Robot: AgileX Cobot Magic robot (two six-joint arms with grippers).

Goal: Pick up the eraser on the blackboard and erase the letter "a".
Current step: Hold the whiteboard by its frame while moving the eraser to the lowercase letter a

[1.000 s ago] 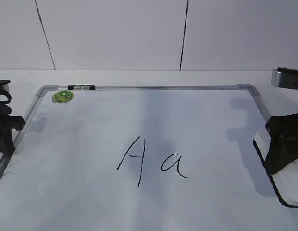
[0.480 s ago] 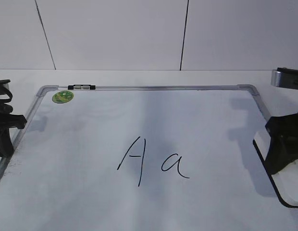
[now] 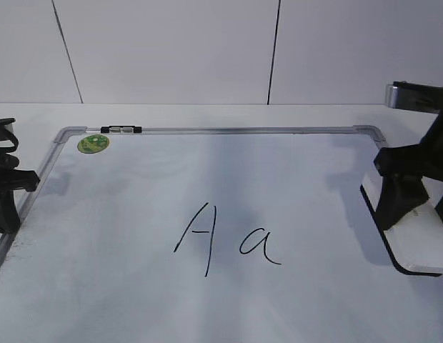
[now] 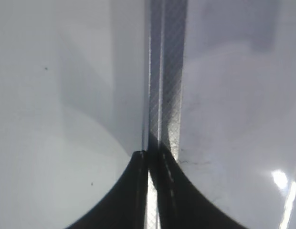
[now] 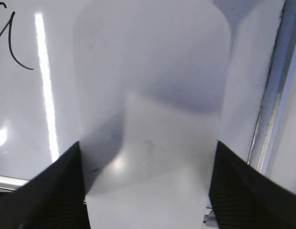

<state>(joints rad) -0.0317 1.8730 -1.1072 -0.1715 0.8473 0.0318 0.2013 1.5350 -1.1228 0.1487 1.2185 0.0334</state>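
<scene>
The blackboard (image 3: 243, 131) lies flat with a capital "A" (image 3: 196, 239) and the letter "a" (image 3: 259, 246) at its middle. My right gripper (image 3: 418, 207) is shut on the eraser (image 3: 425, 250), a white block with a black underside, held tilted just above the board's right edge. In the right wrist view the eraser (image 5: 153, 157) fills the gap between the jaws (image 5: 148, 191), and part of the letter "a" (image 5: 9, 38) shows at the top left. My left gripper (image 3: 11, 193) is shut and empty over the board's left frame (image 4: 167, 71), as the left wrist view (image 4: 149, 157) shows.
A green round sticker (image 3: 93, 143) sits at the board's far left corner, with a small black clip (image 3: 121, 129) on the far frame. The board's right frame (image 5: 274, 95) runs beside the eraser. A white wall stands behind the table.
My right gripper has moved toward the far side and left, carrying the eraser inward over the board's right edge. The left gripper has barely moved.
</scene>
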